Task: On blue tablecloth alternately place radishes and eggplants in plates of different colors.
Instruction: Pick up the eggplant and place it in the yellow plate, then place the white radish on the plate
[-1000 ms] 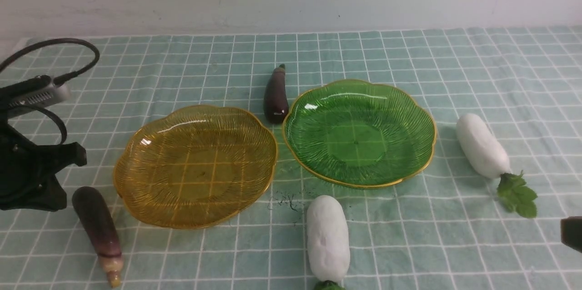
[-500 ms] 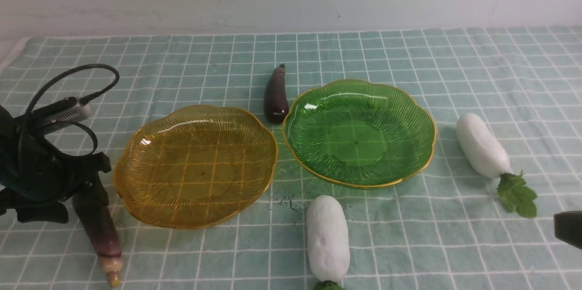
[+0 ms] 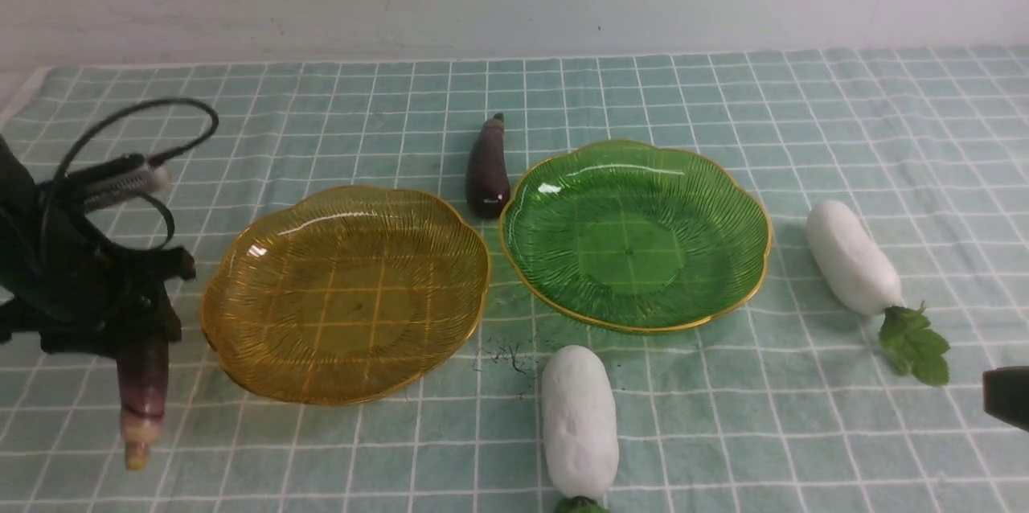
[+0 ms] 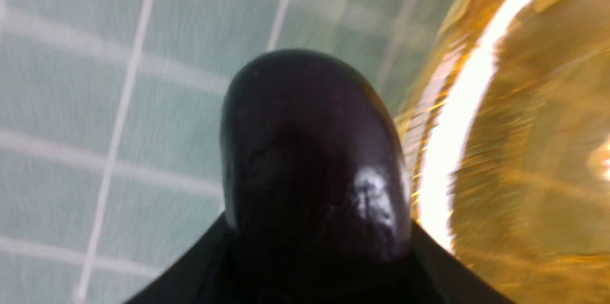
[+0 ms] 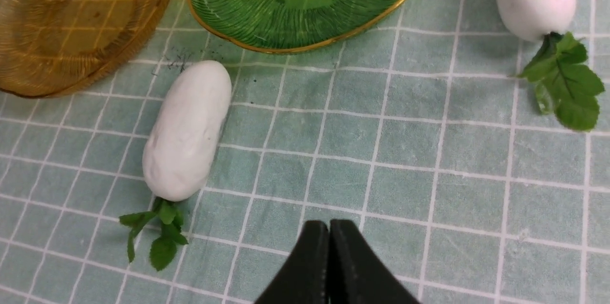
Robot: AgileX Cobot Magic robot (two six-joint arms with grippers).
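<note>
In the front view, the left gripper (image 3: pixel 143 330) had its jaws closed on the fat dark end of the tan-tipped eggplant (image 3: pixel 143 392). The eggplant hung at a slant, stem end lowest, and looked clear of the blue tablecloth (image 3: pixel 723 95). It was at the near left, just left of the yellow plate (image 3: pixel 346 296), which was bare. The green plate (image 3: pixel 635 235) to the right was bare too. The far eggplant (image 3: pixel 486 167) lay behind the gap between the two plates. The near radish (image 3: pixel 579 420) lay in the near middle and the right radish (image 3: pixel 852 268) lay right of the green plate. The right gripper (image 3: pixel 1009 407) only peeked in at the near right edge.

The job in hand seemed to be carrying the eggplant to the yellow plate. It should go to the right and high enough that the dangling stem misses the gold rim. Then it should come down low over the middle before the jaws let go, because a long thing dropped from high could roll out.

The left wrist view was blurry. The eggplant's round dark end filled the middle, gripped between the black fingers, with the plate's bright rim just beside it.

In the right wrist view, the right gripper's jaws were pressed tight together and held nothing. The near radish lay on the cloth a little way ahead, toward the yellow plate.
</note>
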